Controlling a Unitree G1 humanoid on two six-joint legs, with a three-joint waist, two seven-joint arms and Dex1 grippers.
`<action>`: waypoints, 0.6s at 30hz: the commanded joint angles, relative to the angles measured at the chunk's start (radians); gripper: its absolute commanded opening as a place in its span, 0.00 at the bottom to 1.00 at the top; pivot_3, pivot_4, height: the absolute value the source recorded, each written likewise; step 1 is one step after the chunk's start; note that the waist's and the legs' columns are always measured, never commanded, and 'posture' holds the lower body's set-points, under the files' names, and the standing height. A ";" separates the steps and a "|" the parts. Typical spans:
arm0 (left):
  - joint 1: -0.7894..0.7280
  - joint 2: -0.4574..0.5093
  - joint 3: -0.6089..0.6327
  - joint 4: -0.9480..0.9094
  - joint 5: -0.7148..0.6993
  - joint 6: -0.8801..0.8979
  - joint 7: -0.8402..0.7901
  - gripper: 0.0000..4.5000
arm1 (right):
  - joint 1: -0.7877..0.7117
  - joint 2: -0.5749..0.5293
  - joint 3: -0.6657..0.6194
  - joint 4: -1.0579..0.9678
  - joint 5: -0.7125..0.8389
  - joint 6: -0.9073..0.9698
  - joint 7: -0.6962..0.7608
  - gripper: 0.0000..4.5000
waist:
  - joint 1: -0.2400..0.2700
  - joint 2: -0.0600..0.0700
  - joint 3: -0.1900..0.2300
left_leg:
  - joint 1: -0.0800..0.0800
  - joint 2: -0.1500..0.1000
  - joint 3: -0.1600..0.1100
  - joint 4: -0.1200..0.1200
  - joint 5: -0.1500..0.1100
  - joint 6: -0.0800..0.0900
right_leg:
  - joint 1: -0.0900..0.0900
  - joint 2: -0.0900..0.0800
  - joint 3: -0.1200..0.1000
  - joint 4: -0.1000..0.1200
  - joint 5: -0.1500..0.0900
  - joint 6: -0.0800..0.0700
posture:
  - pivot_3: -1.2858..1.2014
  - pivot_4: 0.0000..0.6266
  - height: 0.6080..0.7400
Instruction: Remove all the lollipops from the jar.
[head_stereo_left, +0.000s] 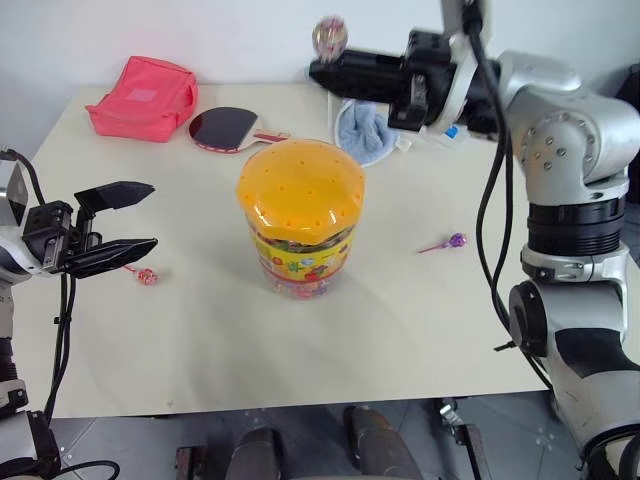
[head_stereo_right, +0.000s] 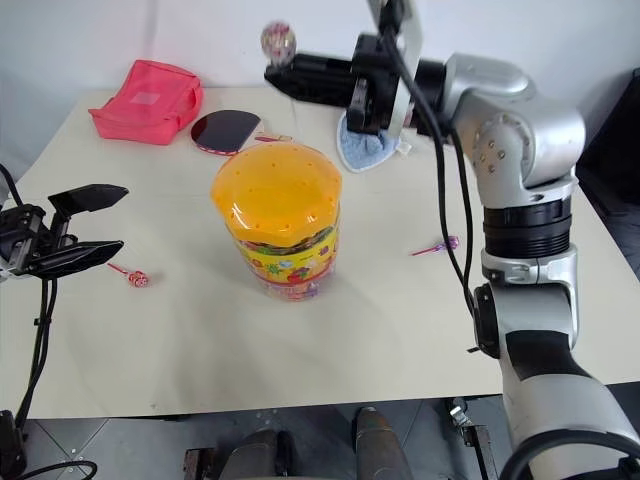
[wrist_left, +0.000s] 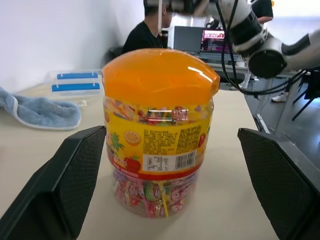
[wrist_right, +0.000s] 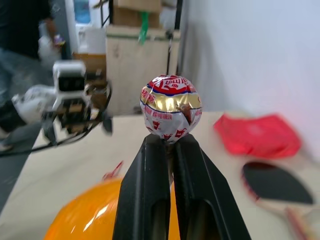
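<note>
Right now we hold our right gripper (wrist_right: 168, 142) high above the far side of the table (head_stereo_left: 400, 330), its two black fingers pressed together on the stick of a lollipop (wrist_right: 171, 115) whose pinkish-white and gold wrapped head stands just past the fingertips. Below and a little nearer sits the jar (head_stereo_left: 299, 215), upright near the middle of the table, its orange dotted lid on and its yellow-red label facing us; wrapped sweets show through the clear wall under the label.

Our left gripper (head_stereo_left: 118, 225) hovers near the table's left edge with its jaws spread wide and nothing between them, pointing toward the jar, well apart from it.

Two more lollipops lie flat on the table: a red lollipop (head_stereo_left: 146, 276) near the left edge, just beside our left fingers, and a purple lollipop (head_stereo_left: 455, 241) toward the right edge, to the right of the jar.

Along the far edge we see a pink pouch (head_stereo_left: 144, 98) at the far left corner, a table-tennis paddle (head_stereo_left: 226, 128) next to it, and a blue cloth (head_stereo_left: 365, 132) behind the jar.
</note>
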 joint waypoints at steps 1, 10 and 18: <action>-0.005 0.019 0.012 0.000 -0.001 -0.015 -0.049 1.00 | -0.045 -0.054 -0.064 -0.024 0.000 -0.008 -0.031 0.01 | 0.001 0.000 0.000 | 0.000 0.000 0.000 0.000 0.000 0.000 | 0.000 0.000 0.000 0.000 0.000 0.000 | 0.52 0.24 1.00; 0.001 0.028 0.018 0.009 -0.007 -0.013 -0.063 1.00 | 0.068 -0.268 -0.118 -0.142 -0.026 0.138 -0.140 0.01 | 0.003 0.000 0.000 | 0.000 -0.001 0.000 0.000 -0.002 0.003 | 0.000 -0.001 -0.001 0.000 0.000 0.000 | 0.52 0.24 1.00; -0.012 0.030 0.007 0.032 -0.006 -0.016 -0.072 1.00 | 0.431 -0.565 -0.128 -0.197 -0.123 0.260 -0.170 0.01 | 0.008 0.000 0.000 | 0.000 -0.001 0.001 0.000 -0.003 0.004 | 0.000 -0.001 0.000 -0.002 0.000 0.000 | 0.52 0.24 1.00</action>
